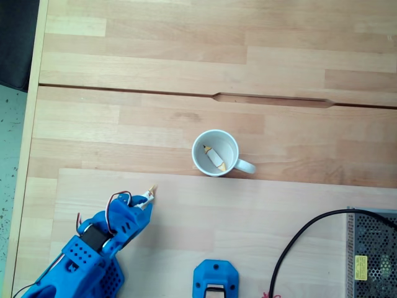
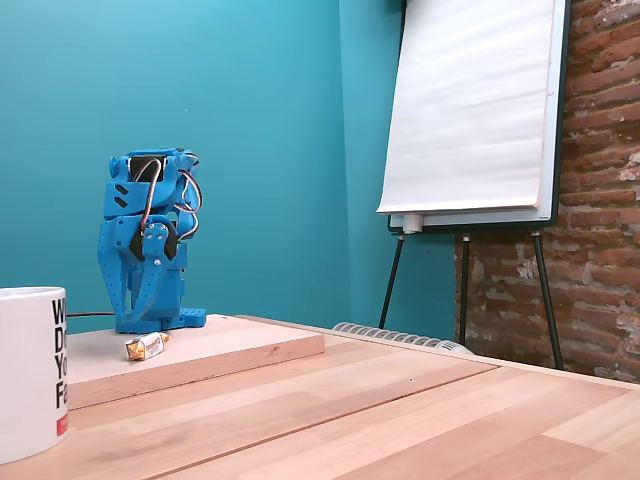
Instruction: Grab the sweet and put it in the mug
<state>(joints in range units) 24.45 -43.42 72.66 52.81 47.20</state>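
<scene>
A small wrapped sweet (image 1: 151,192) lies on the raised wooden board (image 1: 248,217), its long axis running diagonally in a fixed view from above, one tan twisted end pointing up and right toward the mug (image 1: 216,153). It sits right at the tip of the blue arm's gripper (image 1: 144,200), apparently touching or just beyond the fingertips; whether the fingers are clamped on it cannot be told. In a fixed view from table level, the sweet (image 2: 146,346) rests flat on the board (image 2: 250,350) just in front of the folded arm (image 2: 148,240). The white mug stands apart, with a slim white sweet with a yellow tip (image 1: 215,157) inside.
</scene>
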